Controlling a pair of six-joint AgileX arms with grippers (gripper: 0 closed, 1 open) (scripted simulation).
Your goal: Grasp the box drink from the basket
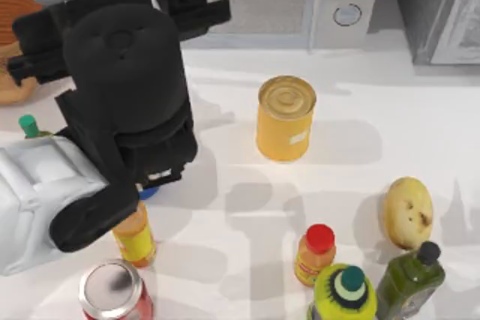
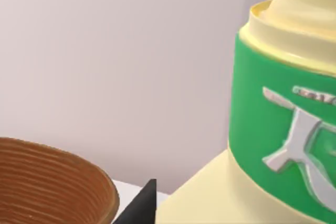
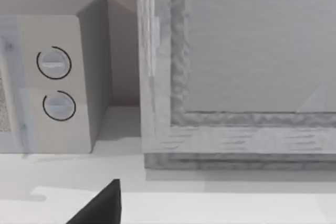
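The left arm is seen raised over the table's left side in the top view, its wrist near the basket [image 1: 16, 43] at the far left edge. In the left wrist view the box drink [image 2: 273, 145] sits very close to the camera, its green band and cream shoulder above and beside the basket rim [image 2: 58, 182]; it is judged to be held in the left claw [image 2: 144, 205], lifted out of the basket, though the finger contact itself is hidden and the grip cannot be confirmed. To do the step well, the hold should be kept firm and the carton upright while it is raised. A yellow can [image 1: 286, 118] stands well apart from the basket toward the table's middle; a microwave [image 1: 300, 1] stands behind. The right claw [image 3: 100, 208] is parked facing the grey cabinet; its state cannot be told.
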